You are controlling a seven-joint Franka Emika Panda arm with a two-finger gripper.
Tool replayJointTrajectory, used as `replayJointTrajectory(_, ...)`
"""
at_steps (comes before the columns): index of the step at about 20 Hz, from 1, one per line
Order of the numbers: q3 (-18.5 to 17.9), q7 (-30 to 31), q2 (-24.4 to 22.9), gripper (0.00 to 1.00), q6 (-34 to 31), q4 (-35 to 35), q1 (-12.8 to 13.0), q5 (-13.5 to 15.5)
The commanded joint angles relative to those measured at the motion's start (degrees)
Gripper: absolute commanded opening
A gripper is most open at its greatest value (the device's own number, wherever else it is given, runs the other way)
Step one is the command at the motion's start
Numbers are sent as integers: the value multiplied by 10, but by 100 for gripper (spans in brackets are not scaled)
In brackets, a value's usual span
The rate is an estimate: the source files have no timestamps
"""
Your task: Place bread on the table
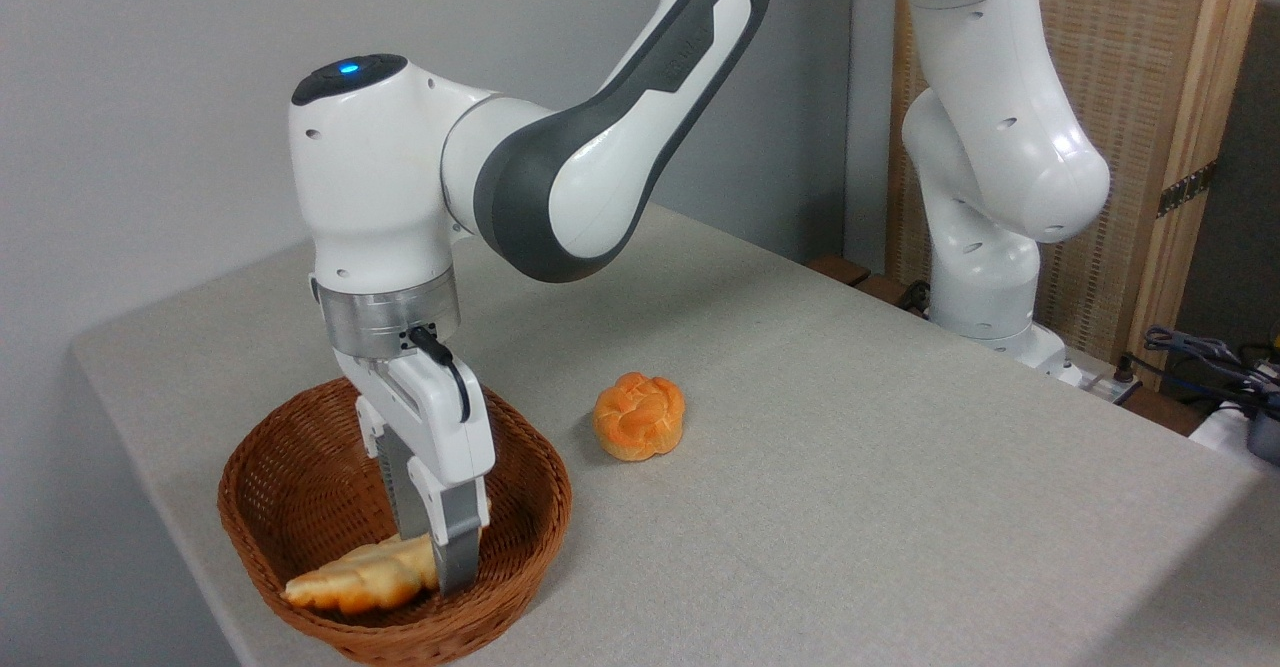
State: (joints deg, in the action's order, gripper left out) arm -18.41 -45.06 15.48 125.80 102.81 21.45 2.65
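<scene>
The bread (355, 579), a pale braided loaf with golden tips, lies along the near floor of the brown wicker basket (300, 447) at the table's front left. My gripper (436, 559) reaches straight down into the basket. Its fingers (458, 547) stand wide apart around the loaf's right end, which is between them and partly hidden. The loaf still rests on the basket floor. The table (850, 467) is covered in light grey-beige cloth and stretches to the right.
A small round orange knotted bun (639, 416) sits on the cloth just right of the basket. The robot's base (985, 277) stands at the table's far right edge, with cables (1200, 357) beyond it.
</scene>
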Motion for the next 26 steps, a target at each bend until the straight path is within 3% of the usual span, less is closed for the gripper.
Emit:
replayJointTrajectory(1,-1,-1,7,26,10,-2,2,3)
replayJointTrajectory(8,-1,0,1,28,9,-2,2,3)
replayJointTrajectory(17,4,5,-49,28,1,-2,2,10)
replayJointTrajectory(22,7,4,-67,29,-31,-2,2,10)
replayJointTrajectory(26,2,-1,-102,30,-92,-1,-1,9)
